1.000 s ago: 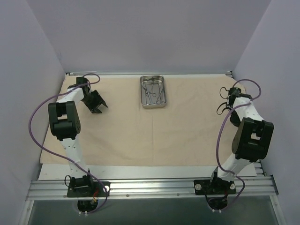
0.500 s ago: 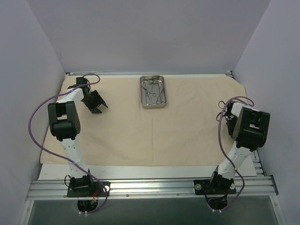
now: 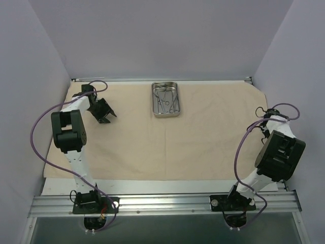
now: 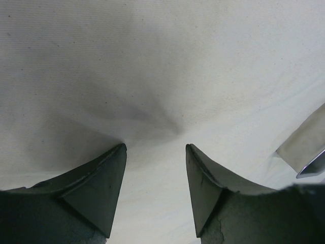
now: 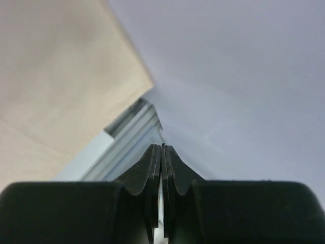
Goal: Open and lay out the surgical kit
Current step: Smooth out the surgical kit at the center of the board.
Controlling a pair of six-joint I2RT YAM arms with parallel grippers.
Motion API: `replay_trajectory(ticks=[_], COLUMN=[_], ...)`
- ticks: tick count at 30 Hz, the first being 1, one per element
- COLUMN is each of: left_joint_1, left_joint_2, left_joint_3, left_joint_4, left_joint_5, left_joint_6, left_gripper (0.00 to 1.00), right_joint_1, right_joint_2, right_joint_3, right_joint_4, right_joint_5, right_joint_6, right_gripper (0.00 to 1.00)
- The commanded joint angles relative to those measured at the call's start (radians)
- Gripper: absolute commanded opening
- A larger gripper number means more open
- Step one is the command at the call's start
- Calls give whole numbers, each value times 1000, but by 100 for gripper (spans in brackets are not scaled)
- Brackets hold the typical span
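The beige cloth wrap [image 3: 152,137] lies spread flat over the table. At its far middle stands the steel tray [image 3: 166,99], with thin ring-handled instruments [image 3: 166,100] lying inside it. My left gripper [image 3: 105,116] hovers open over the cloth's far left part, left of the tray. In the left wrist view nothing is between the left gripper's [image 4: 155,146] fingers, only bare cloth [image 4: 162,66], and a shiny steel edge [image 4: 311,168] shows at the right border. My right arm [image 3: 280,147] is folded at the cloth's right edge. The right gripper [image 5: 162,147] is shut and empty, pointing past a cloth corner [image 5: 61,76].
Grey walls close in the table on the left, back and right. An aluminium rail [image 3: 162,203] runs along the near edge with both arm bases. A bare white strip of table [image 3: 162,186] lies between the cloth and the rail. Purple cables loop off both arms.
My right arm has pulled back from the far right toward the near right edge of the cloth. The left arm, cloth and tray have not moved.
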Motion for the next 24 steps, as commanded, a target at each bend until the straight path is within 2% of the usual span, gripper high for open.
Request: replay_trajectory(ticks=[1,2,3,5,7,8,9,10,13,15,18,24], left_joint_1=[8,7,7,7,8,8,7,5,-4,-12,-21,-45], left_joint_2=[9,8,6,2,-6,-9,-18,-24,-38,-38,-40,-46], left_joint_3=[-45,-43,-42,-38,-35,-40,-49,-52,-43,-28,-5,-14], left_joint_4=[-48,-46,-49,-52,-56,-54,-51,-46,-46,-51,-57,-40], left_joint_5=[-38,-35,-33,-37,-41,-40,-37,-35,-32,-24,-21,-33], left_joint_6=[16,16,19,22,27,28,28,31,39,42,48,39], left_gripper=[62,62,62,62,62,62,62,62,62,62,62,62], right_joint_1=[51,85,150,197,228,232,238,270,326,357,357,332], right_joint_2=[45,66,94,210,365,413,464,555,695,761,860,886], right_joint_3=[260,305,355,528,668,809,878,947,1129,1237,1325,1333], right_joint_4=[-29,-11,-8,-5,-29,-40,-49,-61,-10,21,61,211], right_joint_5=[-47,-52,-63,-93,-178,-236,-283,-296,-321,-308,-331,-385], right_joint_6=[124,156,204,256,368,394,416,443,383,333,284,163], right_gripper=[0,9,22,30,42,48,59,64,84,92,96,100])
